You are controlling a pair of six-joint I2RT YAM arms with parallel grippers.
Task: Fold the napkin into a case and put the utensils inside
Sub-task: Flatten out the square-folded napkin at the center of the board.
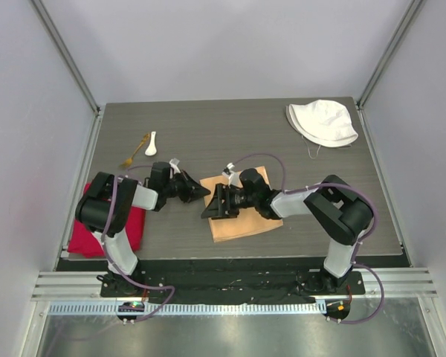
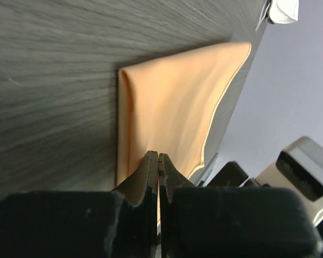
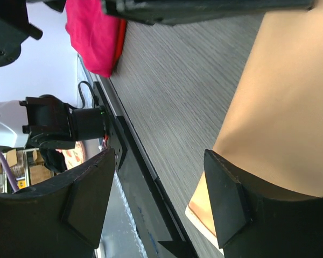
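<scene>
The napkin (image 1: pixel 249 219), a thin peach-orange cloth folded flat on the dark wood-grain table (image 1: pixel 208 134), had the left gripper (image 2: pixel 159 157) shut at its edge and the right gripper (image 3: pixel 159 161) spread wide astride an edge, with the small white spoon (image 1: pixel 151 143) and thin gold fork (image 1: pixel 134 152) well apart from it.

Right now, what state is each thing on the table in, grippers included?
napkin, folded over, flat
left gripper, jaws shut, by the napkin
right gripper, jaws open above the napkin's edge
spoon, lying outside the napkin
fork, lying beside the spoon
red cloth, partly under the left arm
white hat, lying far right
</scene>
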